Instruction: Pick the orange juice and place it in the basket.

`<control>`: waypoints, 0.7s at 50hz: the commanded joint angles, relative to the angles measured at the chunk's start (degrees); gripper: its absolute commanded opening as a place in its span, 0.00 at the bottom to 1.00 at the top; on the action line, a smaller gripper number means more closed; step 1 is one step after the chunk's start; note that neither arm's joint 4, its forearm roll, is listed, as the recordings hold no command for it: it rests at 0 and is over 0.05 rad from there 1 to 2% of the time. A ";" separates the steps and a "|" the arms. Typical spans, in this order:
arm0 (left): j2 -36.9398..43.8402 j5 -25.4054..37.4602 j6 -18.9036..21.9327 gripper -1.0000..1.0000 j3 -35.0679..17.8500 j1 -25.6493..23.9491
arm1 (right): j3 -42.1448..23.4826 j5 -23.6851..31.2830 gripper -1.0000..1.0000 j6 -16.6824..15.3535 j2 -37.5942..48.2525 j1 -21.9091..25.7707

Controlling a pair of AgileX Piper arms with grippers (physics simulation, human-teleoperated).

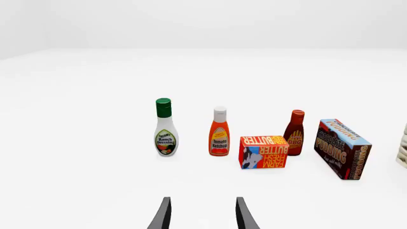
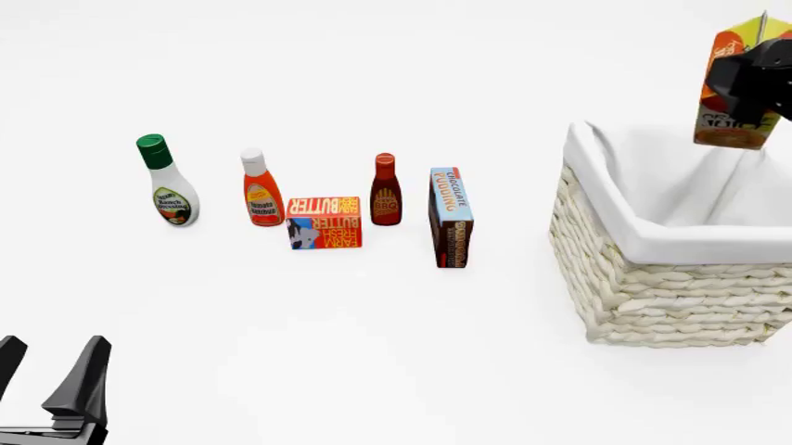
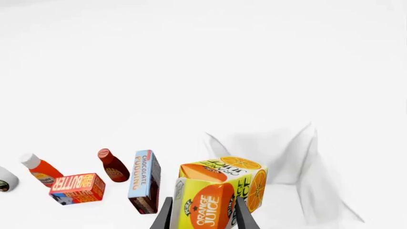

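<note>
The orange juice [image 2: 730,88], an orange and yellow gable-top carton, hangs in the air above the basket [image 2: 674,287] at the right edge of the front view. My right gripper [image 2: 758,82] is shut on it. In the right wrist view the carton [image 3: 213,198] sits between the fingers, with the basket's white cloth lining [image 3: 279,162] behind it. The basket is a large cream wicker one with white lining over its rim. My left gripper [image 2: 50,375] is open and empty at the near left; its fingertips [image 1: 164,214] show in the left wrist view.
A row of groceries stands left of the basket: ranch dressing bottle [image 2: 165,183], tomato ketchup bottle [image 2: 260,190], butter box [image 2: 325,222], BBQ sauce bottle [image 2: 385,190] and chocolate pudding box [image 2: 451,216].
</note>
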 commanded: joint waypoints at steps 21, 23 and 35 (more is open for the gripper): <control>0.00 0.00 0.00 1.00 0.00 0.00 | 5.89 -10.19 0.00 2.28 8.72 -3.53; 0.00 0.00 0.00 1.00 0.00 0.00 | 6.37 -10.93 0.00 2.34 9.35 -3.56; 0.00 0.00 0.00 1.00 0.00 0.00 | 8.64 -14.24 0.00 3.21 11.65 -4.23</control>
